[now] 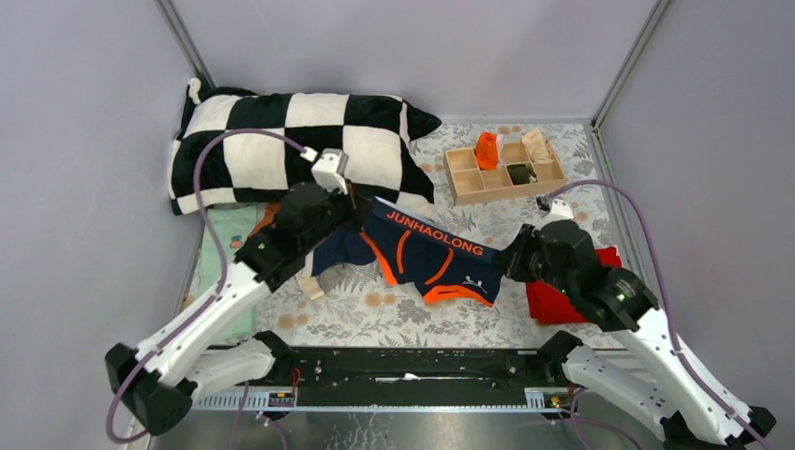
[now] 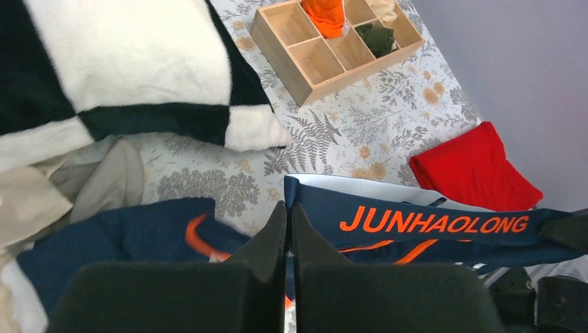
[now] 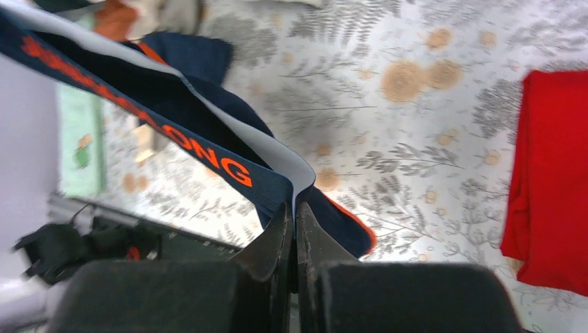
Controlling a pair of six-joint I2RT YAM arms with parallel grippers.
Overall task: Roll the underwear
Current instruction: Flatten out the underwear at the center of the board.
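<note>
- The navy cloth briefs with orange trim and orange lettering (image 1: 427, 251) are at mid-table, waistband pulled taut between the two arms, over the flower-printed table cover (image 1: 375, 314).
- The left gripper (image 2: 288, 211) is clenched on one end of the waistband — the right gripper (image 3: 292, 208) pinches the other.
- A plain red cloth (image 1: 548, 305) lies under the right arm; a black-and-white checked pillow (image 1: 281, 141) and a wooden divided tray (image 1: 511, 190) sit farther back.
</note>
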